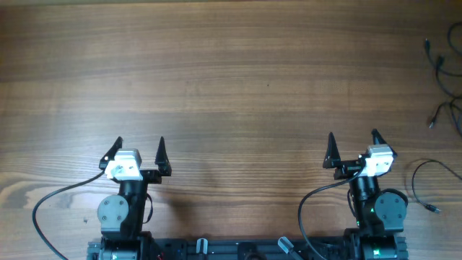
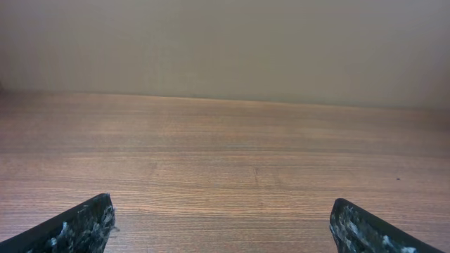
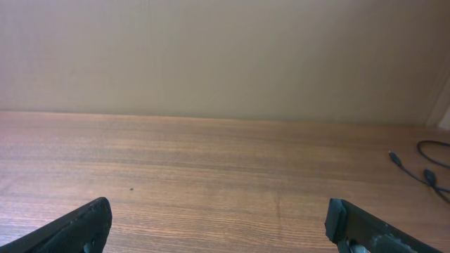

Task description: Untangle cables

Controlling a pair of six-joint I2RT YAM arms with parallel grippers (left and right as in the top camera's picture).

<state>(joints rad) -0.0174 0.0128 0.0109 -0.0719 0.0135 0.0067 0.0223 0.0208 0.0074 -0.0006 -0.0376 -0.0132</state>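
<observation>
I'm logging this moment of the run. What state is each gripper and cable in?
left gripper: open, empty.
right gripper: open, empty.
cables: lying loose at the far right edge of the table, strands seem to cross, untouched.
single cable: lying in an open loop beside the right arm, apart from the others, untouched.

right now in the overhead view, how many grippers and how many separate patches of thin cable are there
grippers: 2, left gripper and right gripper, both open
cable patches: 2, tangle at the right edge, loose strand near the right gripper
total: 4
</observation>
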